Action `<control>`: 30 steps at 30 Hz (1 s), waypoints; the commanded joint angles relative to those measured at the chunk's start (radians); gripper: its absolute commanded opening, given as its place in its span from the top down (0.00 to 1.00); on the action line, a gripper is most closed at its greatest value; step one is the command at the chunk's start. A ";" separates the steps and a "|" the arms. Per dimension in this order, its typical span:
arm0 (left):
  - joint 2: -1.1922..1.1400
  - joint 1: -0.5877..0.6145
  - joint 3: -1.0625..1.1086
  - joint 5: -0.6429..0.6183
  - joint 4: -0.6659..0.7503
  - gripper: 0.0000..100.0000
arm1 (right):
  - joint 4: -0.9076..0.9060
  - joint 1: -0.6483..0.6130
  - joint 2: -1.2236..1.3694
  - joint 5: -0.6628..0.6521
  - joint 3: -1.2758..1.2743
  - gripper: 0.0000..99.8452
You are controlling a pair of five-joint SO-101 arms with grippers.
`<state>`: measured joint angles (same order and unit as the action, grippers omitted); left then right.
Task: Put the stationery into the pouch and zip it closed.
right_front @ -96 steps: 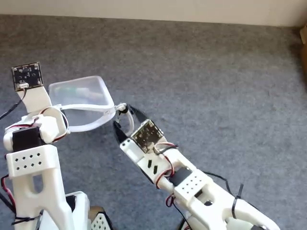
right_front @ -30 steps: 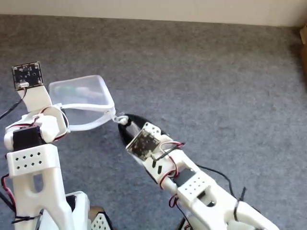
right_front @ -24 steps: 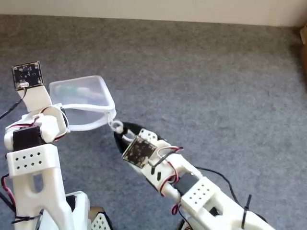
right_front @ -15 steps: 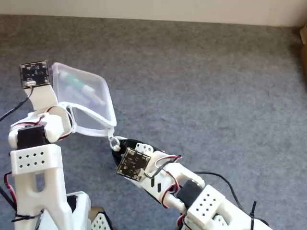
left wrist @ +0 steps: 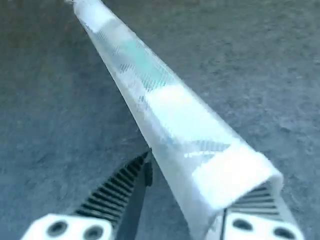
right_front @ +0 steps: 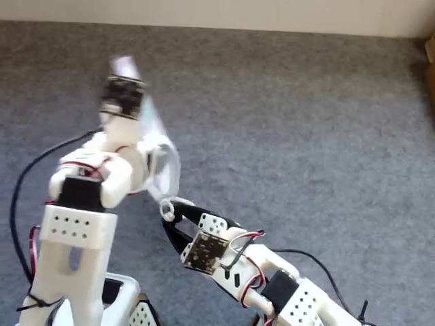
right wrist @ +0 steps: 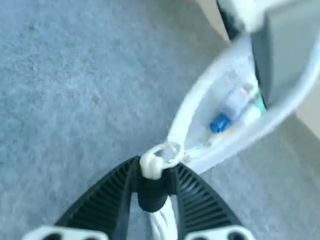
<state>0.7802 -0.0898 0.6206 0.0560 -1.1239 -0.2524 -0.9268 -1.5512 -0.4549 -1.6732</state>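
As pouch (left wrist: 170, 115) hangs, zip-pull (right wrist: 160, 159) between right fingers (right wrist: 107, 192)

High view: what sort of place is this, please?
Probably an indoor robot test bench. The white left arm and right arm stand side by side on a grey carpet-like surface, a pale wall strip runs behind, and they hold a clear pouch between them.

A grey carpeted tabletop (right_front: 319, 122) carries the left arm (right_front: 78, 231) and right arm (right_front: 285, 299).

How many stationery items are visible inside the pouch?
2: a blue-tipped one and a green-ended one beside it, both inside the open pouch; its wall may hide more.
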 commanded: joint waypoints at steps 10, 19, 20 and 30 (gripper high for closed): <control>0.008 -0.166 -0.028 0.166 0.098 0.76 | -0.035 0.022 -0.174 -0.005 -0.077 0.99; 0.010 -0.117 -0.113 0.164 0.000 0.76 | -0.033 0.059 -0.174 -0.003 -0.076 0.99; 0.010 -0.120 -0.133 0.164 -0.029 0.76 | -0.033 0.059 -0.174 -0.003 -0.076 0.99; 0.010 -0.122 -0.317 0.127 -0.287 0.78 | -0.030 0.166 -0.176 -0.002 -0.074 0.99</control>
<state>0.7787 -0.2263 0.4012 0.1956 -1.3326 -0.2831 -0.8086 -1.7077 -0.4534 -1.6763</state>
